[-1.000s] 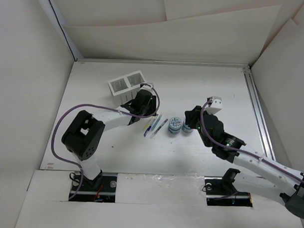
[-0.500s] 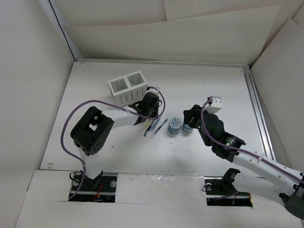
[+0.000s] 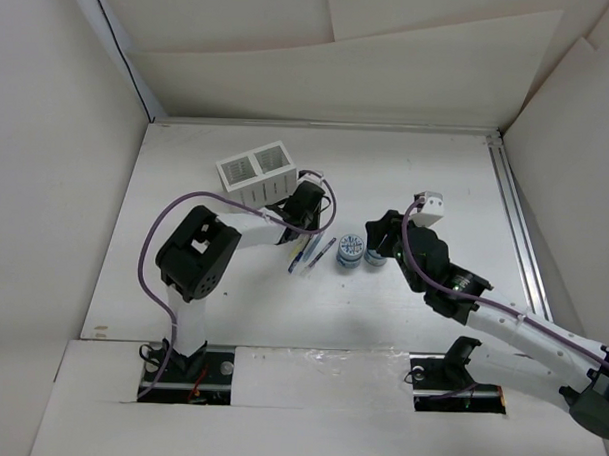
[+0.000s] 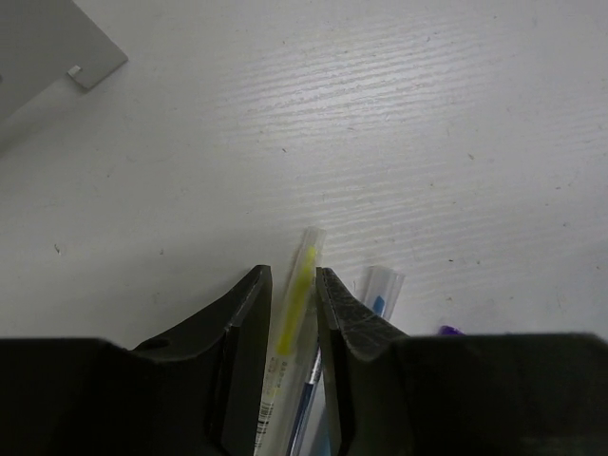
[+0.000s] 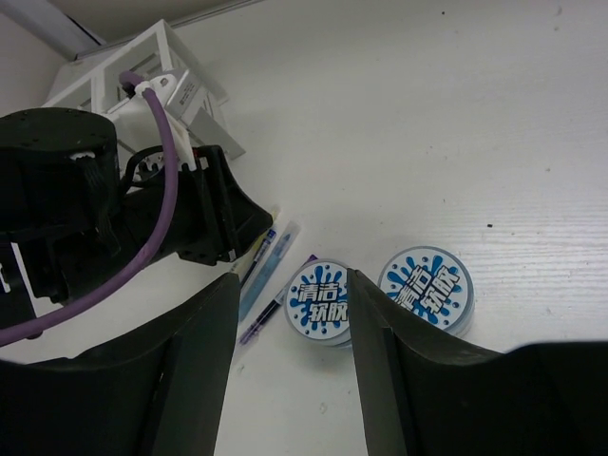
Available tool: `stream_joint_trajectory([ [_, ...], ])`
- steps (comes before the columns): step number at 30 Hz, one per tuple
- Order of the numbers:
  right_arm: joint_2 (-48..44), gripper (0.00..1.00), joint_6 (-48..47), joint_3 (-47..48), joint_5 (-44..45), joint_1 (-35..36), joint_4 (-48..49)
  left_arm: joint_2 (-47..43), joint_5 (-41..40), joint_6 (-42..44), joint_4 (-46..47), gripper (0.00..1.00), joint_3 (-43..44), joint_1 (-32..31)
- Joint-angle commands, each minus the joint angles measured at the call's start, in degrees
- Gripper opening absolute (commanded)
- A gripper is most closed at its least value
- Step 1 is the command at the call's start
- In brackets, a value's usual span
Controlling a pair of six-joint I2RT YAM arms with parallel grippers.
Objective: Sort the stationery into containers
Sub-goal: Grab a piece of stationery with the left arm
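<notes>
Since a second ago the left arm has swung its elbow in toward the middle of the table, and the left gripper (image 4: 290, 278) has come away from the white desk organizer (image 3: 254, 172) to the pens (image 3: 309, 252). The pens lie near the table's middle, and the organizer stands beyond them, toward the far left corner. In the left wrist view, the jaws stand narrow on either side of the yellow-green pen (image 4: 295, 302). We cannot tell whether they press on it. A blue pen (image 4: 310, 401) lies against it.

The right gripper (image 5: 293, 277) has stayed where it was. Its jaws are wide apart and hold nothing. In the right wrist view one blue-and-white roll (image 5: 320, 302) sits between its fingers and the other roll (image 5: 426, 288) just beside it. The pens, rolls and organizer have not shifted.
</notes>
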Motion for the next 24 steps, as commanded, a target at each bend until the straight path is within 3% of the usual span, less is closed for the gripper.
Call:
stream_joint_trajectory([
  [1,-0.1,0.55,-0.24,0.81,-0.43,-0.3,2.46,1.2,-1.69,0.93,0.18,0.22,2.13,0.05],
  [8,-0.1,0.55,-0.24,0.81,-0.43,-0.3,2.46,2.87,-2.22,1.46,-0.35,0.22,2.66,0.05],
  [13,-0.63,0.65,-0.24,0.81,-0.43,-0.3,2.46,4.01,-3.45,1.46,-0.35,0.22,2.66,0.05],
  [17,-0.63,0.66,-0.24,0.81,-0.43,-0.3,2.46,3.49,-5.47,1.46,-0.35,0.0,2.66,0.05],
  [24,-1.16,0.66,-0.24,0.81,-0.43,-0.3,2.46,0.41,-8.37,1.99,-1.57,0.0,3.27,0.05],
])
